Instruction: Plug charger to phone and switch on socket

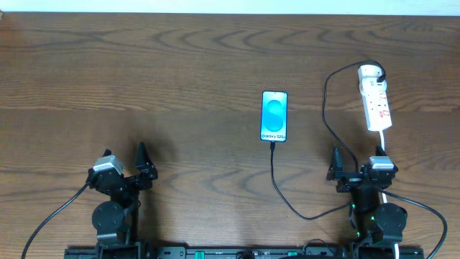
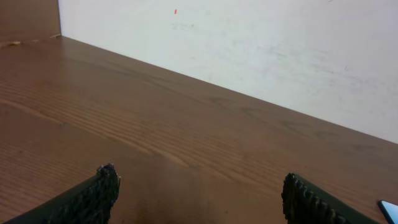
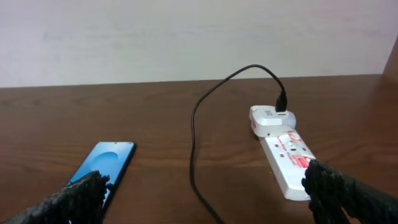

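Note:
The phone (image 1: 274, 116) lies flat mid-table, its blue-teal screen lit. The charger cable (image 1: 277, 180) meets the phone's near edge, loops toward me, then rises to a white adapter (image 1: 370, 72) seated at the far end of the socket (image 1: 377, 104). In the right wrist view the phone (image 3: 102, 163) is at lower left, the charger (image 3: 193, 137) in the middle and the socket (image 3: 287, 160) to the right. My right gripper (image 1: 356, 162) (image 3: 202, 193) is open and empty, short of all three. My left gripper (image 1: 123, 157) (image 2: 199, 190) hangs open over bare wood.
A white cord (image 1: 384, 140) runs from the socket's near end past my right arm. A pale wall (image 2: 249, 43) borders the table's far edge. The phone's corner (image 2: 389, 209) shows at the left wrist view's lower right.

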